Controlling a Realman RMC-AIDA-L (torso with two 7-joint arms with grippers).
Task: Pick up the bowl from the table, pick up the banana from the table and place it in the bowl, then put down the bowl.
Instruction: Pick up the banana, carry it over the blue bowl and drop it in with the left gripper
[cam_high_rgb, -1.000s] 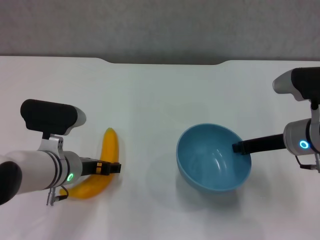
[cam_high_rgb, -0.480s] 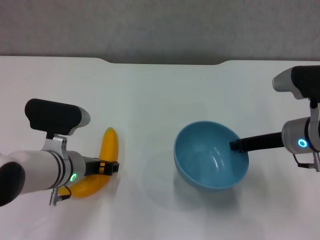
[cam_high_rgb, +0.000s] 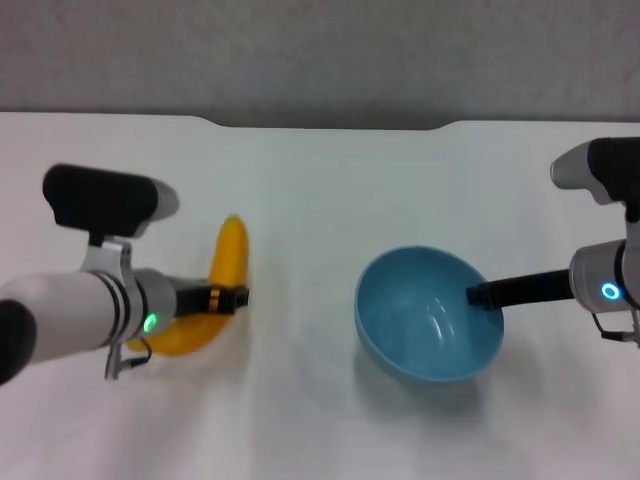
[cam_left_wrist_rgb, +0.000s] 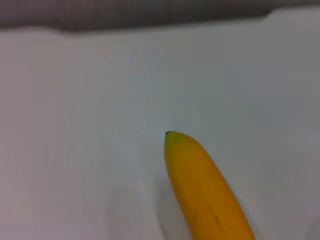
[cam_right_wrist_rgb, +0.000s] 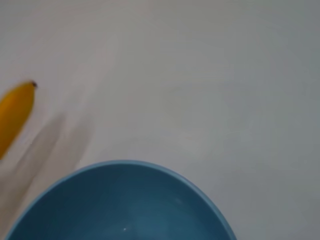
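the white table (cam_high_rgb: 310, 190) with its far-edge cutout is stretching to a grey wall, the left gripper (cam_high_rgb: 238, 296) clasping the banana (cam_high_rgb: 228, 262), the right gripper (cam_high_rgb: 480, 294) clamping the bowl (cam_high_rgb: 420, 320) rim

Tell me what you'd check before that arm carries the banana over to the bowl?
1. Left gripper closed on the banana: ok.
2. Banana off the table: looks ok, its shadow falls apart from it in the right wrist view.
3. Right gripper holding the bowl at its rim: ok.
4. Bowl lifted and open side up: ok, slightly tilted.
5. Bowl empty: ok.
6. Path between banana and bowl free: ok, only bare table.
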